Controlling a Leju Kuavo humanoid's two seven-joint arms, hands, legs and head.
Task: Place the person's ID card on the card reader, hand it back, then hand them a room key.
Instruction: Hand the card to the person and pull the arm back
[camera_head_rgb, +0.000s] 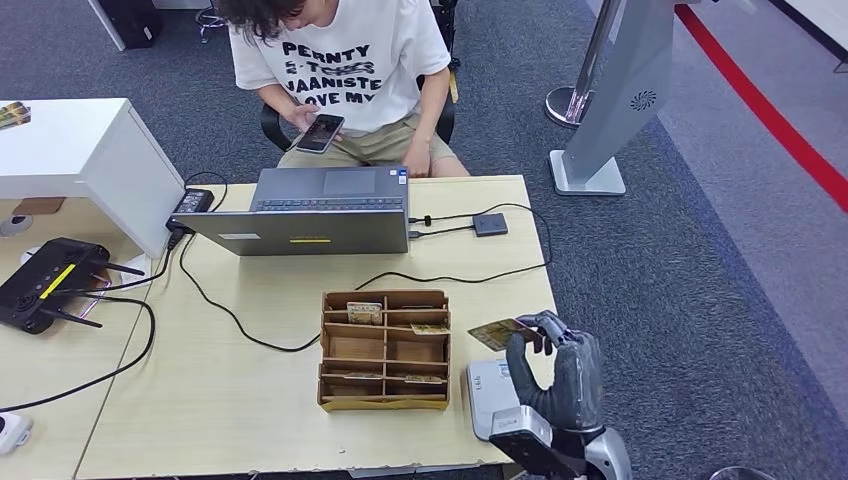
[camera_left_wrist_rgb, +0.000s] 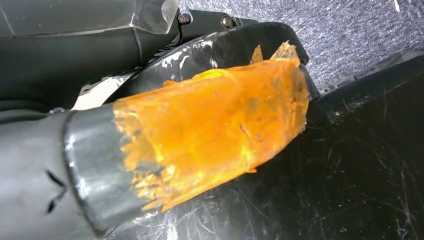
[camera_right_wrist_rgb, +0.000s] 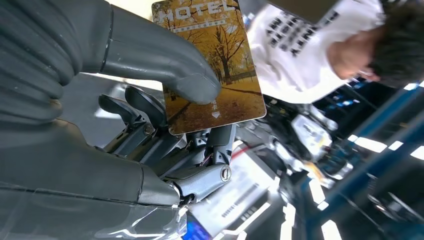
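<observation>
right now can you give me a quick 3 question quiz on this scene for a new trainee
1. True or false: the right hand pinches a card printed HOTEL.
2. Where does the card reader lie? A) on the laptop B) on the table, right of the wooden organizer C) on the floor
3. Fill in: the seated person holds a ____.

Key
1. True: thumb and fingers clamp the autumn-tree card.
2. B
3. phone
</observation>
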